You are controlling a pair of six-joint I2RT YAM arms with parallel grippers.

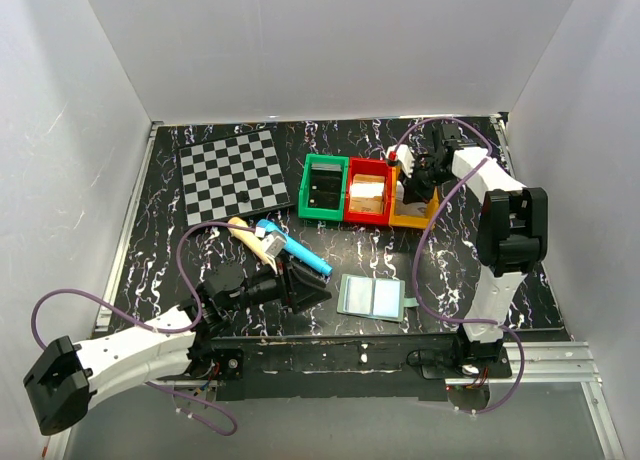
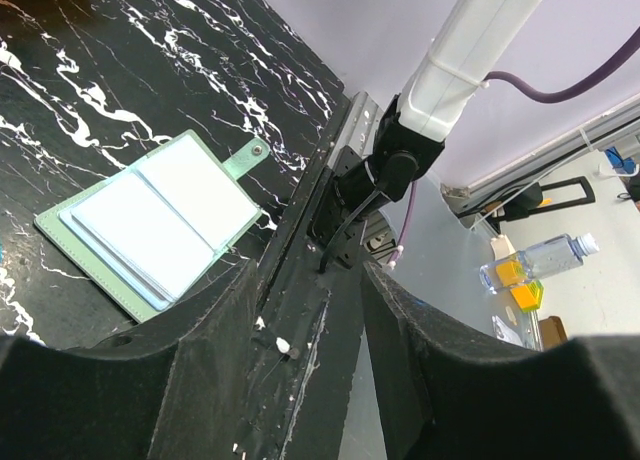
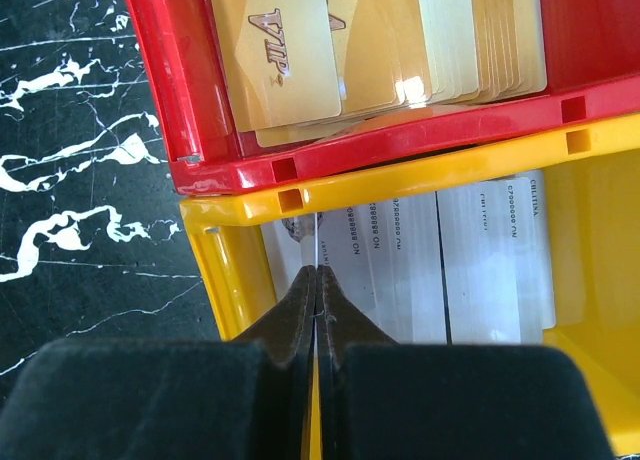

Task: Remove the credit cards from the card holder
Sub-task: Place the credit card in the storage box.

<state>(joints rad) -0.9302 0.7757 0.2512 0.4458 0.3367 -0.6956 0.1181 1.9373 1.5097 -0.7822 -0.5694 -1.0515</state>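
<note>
The card holder [image 1: 372, 297] lies open on the black marbled table, two pale panels up and its tab [image 2: 255, 152] at the right edge; in the left wrist view the card holder [image 2: 150, 220] is at the left. My left gripper [image 1: 316, 286] hovers just left of it, open and empty, and shows as the left gripper [image 2: 310, 280] over the front rail. My right gripper [image 1: 407, 184] is at the back over the yellow bin [image 3: 225, 270]. The right gripper [image 3: 316, 272] is shut on a thin credit card [image 3: 316, 242], seen edge-on.
Green bin [image 1: 323, 187], red bin [image 1: 367, 192] of gold cards [image 3: 290, 55] and the yellow bin holding white cards [image 3: 480, 250] stand in a row at the back. A checkered board [image 1: 233, 174] lies back left. A blue marker [image 1: 300, 252] and pale objects sit by the left arm.
</note>
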